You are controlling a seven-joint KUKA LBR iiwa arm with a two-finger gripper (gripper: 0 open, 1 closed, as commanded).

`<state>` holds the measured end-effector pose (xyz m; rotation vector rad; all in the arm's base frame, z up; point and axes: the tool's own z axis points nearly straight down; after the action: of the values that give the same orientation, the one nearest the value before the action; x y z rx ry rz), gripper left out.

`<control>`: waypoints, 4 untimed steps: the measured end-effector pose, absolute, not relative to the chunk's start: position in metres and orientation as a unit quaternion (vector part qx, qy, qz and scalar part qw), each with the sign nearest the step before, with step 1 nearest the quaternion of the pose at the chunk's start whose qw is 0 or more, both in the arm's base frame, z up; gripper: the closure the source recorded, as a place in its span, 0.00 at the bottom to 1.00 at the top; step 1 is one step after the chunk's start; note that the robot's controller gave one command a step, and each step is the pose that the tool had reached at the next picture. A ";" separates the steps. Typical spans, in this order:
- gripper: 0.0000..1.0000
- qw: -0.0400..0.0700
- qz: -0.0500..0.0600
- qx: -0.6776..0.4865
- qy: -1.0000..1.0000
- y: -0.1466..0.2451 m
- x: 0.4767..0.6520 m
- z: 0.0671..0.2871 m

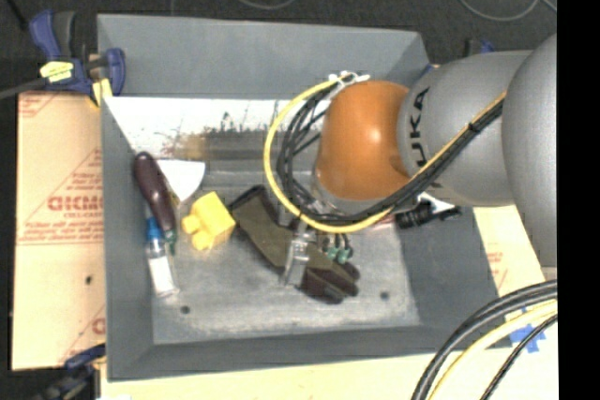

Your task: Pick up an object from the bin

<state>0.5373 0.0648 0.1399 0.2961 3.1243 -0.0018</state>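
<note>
The gripper is hanging at the lower-right end of the dark olive slab, which is stretching up-left from it; spread or pinching, I cannot tell.

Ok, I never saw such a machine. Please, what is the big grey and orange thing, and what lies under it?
It is a robot arm, photographed by one camera looking down from above. It reaches from the right into a grey metal bin; the orange cover and cables are its parts. Its gripper is low in the bin's middle, by a flat olive-brown piece and a dark brown lump. Left lie a yellow block, a dark red handle, a white scrap and a clear tube. Whether anything is held, I cannot tell.
</note>
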 end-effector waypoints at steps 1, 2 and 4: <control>0.00 0.003 0.003 0.133 0.991 0.065 0.530 0.116; 1.00 0.003 0.000 0.195 0.981 0.068 0.516 0.083; 1.00 0.003 0.001 0.196 0.981 0.068 0.516 0.083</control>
<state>0.5163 0.0682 0.0828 0.6159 3.0747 0.0017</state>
